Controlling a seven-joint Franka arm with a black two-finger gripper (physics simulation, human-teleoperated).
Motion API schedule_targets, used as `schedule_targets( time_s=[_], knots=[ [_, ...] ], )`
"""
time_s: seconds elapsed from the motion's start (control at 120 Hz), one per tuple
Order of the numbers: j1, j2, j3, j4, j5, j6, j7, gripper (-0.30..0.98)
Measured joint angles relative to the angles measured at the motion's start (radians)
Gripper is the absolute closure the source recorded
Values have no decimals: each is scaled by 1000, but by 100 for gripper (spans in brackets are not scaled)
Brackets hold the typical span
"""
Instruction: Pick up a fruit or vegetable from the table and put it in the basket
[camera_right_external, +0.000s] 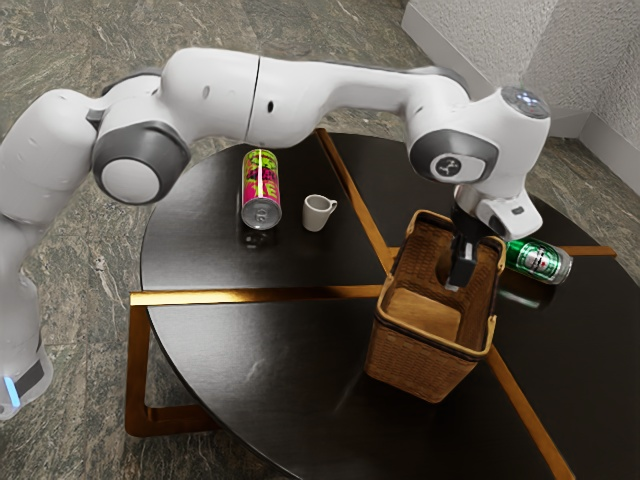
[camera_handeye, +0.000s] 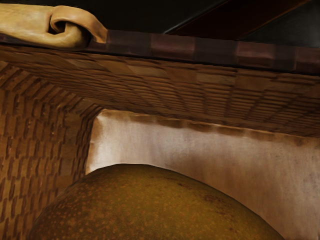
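Inside the woven basket (camera_right_external: 420, 365), the black gripper (camera_right_external: 457, 280) reaches down below the rim. A brownish fruit (camera_right_external: 445, 268) is at its fingers, largely hidden by them, and the gripper is shut on it. In the wrist view the fruit (camera_handeye: 150, 205) is large, rounded, olive-brown and speckled, close under the hand. Past it are the basket's pale floor (camera_handeye: 200, 145) and woven wall (camera_handeye: 30, 145). The fruit's underside is hidden, so I cannot tell whether it touches the floor.
A green can (camera_right_external: 540, 261) lies on its side on the dark round table (camera_right_external: 250, 350), just past the basket toward the exterior view's right. Toward the exterior view's left are a white mug (camera_right_external: 317, 213) and a colourful can (camera_right_external: 262, 188). A basket handle (camera_handeye: 35, 25) rests along the rim.
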Motion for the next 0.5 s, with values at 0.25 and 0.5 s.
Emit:
schedule_targets(
  time_s=[0.25,0.5],
  knots=[
    [-17,13,-10,5,9,10,0,17],
    [-12,37,-18,3,10,48,-1,18]
  ],
)
